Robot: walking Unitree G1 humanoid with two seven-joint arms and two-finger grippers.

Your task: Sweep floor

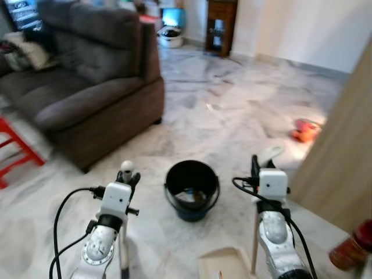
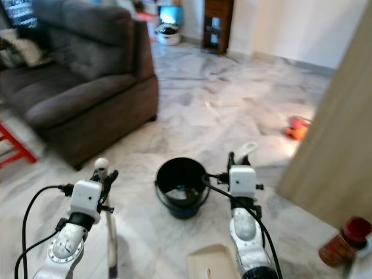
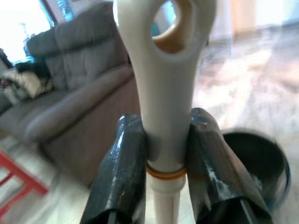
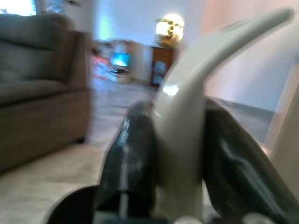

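While both grippers clamp cream handles, black bucket (image 1: 192, 190) stands between.

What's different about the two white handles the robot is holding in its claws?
The left claw holds a straight broom handle ending in a round hanging hole; the right claw holds a dustpan handle that curves over at its tip. The broom handle stands left of the black bucket, the dustpan handle right. Both are cream-white, upright and clamped between black fingers.
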